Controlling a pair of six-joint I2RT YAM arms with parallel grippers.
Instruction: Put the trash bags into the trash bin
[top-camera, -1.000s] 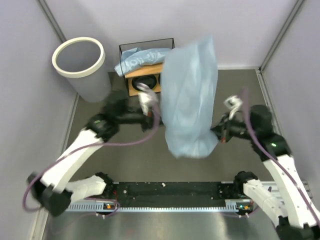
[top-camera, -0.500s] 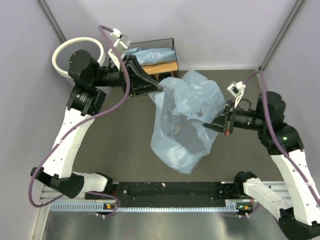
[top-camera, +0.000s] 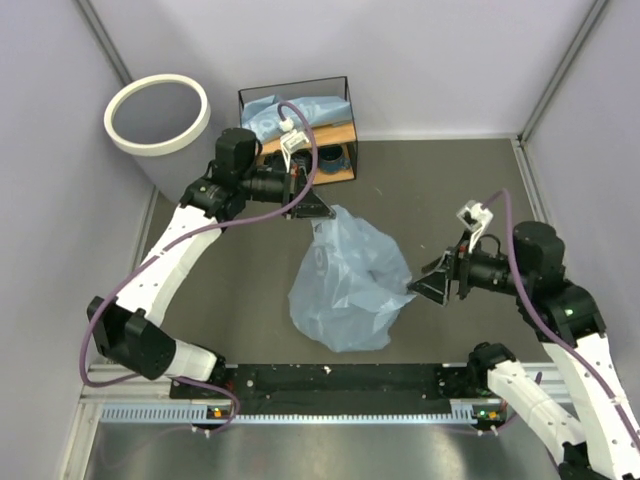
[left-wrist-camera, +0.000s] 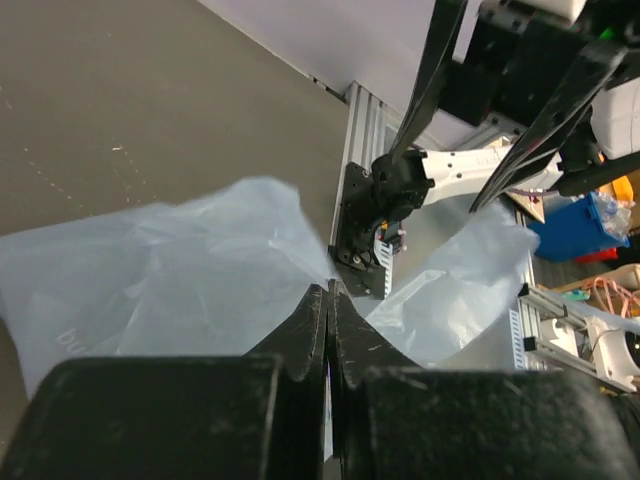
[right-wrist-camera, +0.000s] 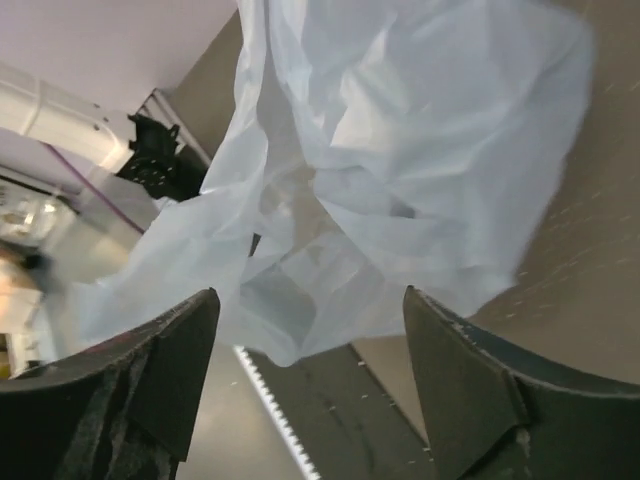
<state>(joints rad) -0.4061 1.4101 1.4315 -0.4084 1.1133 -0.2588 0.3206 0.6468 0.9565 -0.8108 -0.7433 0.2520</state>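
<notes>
A light-blue trash bag (top-camera: 345, 280) hangs crumpled over the middle of the table, its lower part resting on the dark surface. My left gripper (top-camera: 318, 210) is shut on the bag's top edge; in the left wrist view its jaws (left-wrist-camera: 330, 290) pinch the film (left-wrist-camera: 180, 290). My right gripper (top-camera: 425, 285) stands open just right of the bag, holding nothing; in its wrist view the bag (right-wrist-camera: 400, 150) hangs in front of the spread gripper (right-wrist-camera: 308, 300). A second trash bag (top-camera: 290, 112) lies on the shelf top. The trash bin (top-camera: 157, 140) stands at the back left.
A black-wire-framed wooden shelf (top-camera: 345, 125) stands at the back centre, with dark bowls (top-camera: 335, 158) inside. Grey walls close in the left, back and right sides. A black and aluminium rail (top-camera: 340, 385) runs along the near edge between the arm bases.
My right gripper has opened and let go of the bag. The left arm has swung toward the table's middle with the bag's top, and the bag has sagged down.
</notes>
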